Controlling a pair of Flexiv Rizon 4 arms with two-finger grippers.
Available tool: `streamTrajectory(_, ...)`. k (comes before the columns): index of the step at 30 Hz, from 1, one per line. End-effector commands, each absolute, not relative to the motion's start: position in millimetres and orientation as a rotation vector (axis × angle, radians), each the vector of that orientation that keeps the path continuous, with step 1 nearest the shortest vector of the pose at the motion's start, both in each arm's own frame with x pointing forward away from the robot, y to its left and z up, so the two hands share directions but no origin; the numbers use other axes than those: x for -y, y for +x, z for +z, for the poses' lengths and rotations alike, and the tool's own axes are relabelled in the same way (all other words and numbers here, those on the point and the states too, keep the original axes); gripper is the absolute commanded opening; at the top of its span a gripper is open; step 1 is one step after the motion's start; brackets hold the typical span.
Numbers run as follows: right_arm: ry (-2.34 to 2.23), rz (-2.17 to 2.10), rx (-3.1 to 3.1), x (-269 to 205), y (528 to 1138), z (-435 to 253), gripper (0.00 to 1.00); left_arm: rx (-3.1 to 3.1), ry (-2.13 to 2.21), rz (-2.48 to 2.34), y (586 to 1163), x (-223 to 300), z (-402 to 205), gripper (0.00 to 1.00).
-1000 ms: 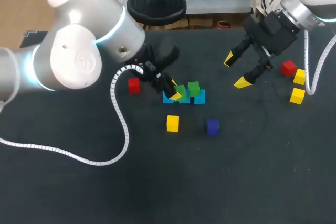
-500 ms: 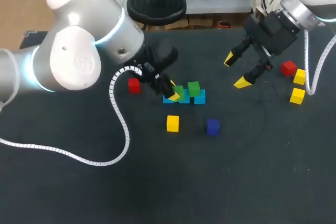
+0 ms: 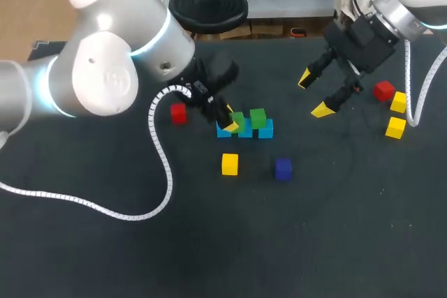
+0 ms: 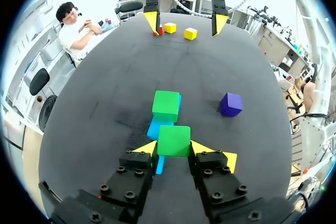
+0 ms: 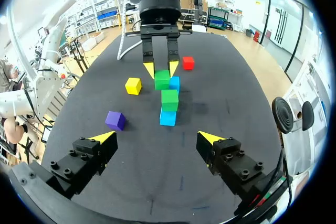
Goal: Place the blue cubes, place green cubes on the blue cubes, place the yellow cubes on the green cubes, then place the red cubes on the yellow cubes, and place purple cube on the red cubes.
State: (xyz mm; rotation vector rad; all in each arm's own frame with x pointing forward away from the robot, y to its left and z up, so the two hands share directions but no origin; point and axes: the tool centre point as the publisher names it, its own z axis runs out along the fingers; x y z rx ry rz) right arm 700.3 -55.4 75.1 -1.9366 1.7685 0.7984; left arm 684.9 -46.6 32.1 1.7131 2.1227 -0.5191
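Between the fingers of the left gripper [image 4: 178, 149] sits a green cube [image 4: 174, 140], pinched from both sides by the yellow tips. It is over the row of blue cubes [image 3: 244, 131], toward the end nearest the left arm. Next to it, a second green cube [image 3: 258, 117] already rests on the same row. I cannot tell whether the held cube has touched the blue below it.

Out from the stack, on the black table [image 3: 314, 242], lie one yellow cube [image 3: 230, 164] and the purple cube [image 3: 283, 168], both near the row on the robot's side. A red cube [image 3: 179, 114] sits beside the left arm.

The right gripper [image 3: 313, 93] hovers well apart from the stack, its fingers spread wide with nothing between them. Near it are another red cube [image 3: 383, 91] and two more yellow cubes [image 3: 398, 101].

As I judge it, the task is in its early part. The blue layer is laid, and the green layer needs only this cube set down and let go. All the yellow cubes are left to place, then the red ones, then the purple one on top.
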Motion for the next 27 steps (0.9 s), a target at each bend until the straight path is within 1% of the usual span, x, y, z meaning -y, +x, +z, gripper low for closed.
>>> streamTrajectory(1, -1.935, 0.798, -1.767, 55.7, 699.9, 75.1, 1.0, -2.133, 1.717, -0.534, 690.4, 48.1, 29.7, 0.0)
streamTrajectory(27, -1.935, 0.798, -1.767, 55.7, 699.9, 75.1, 1.0, -2.138, 1.718, -0.513, 698.4, 47.5, 27.9, 0.0)
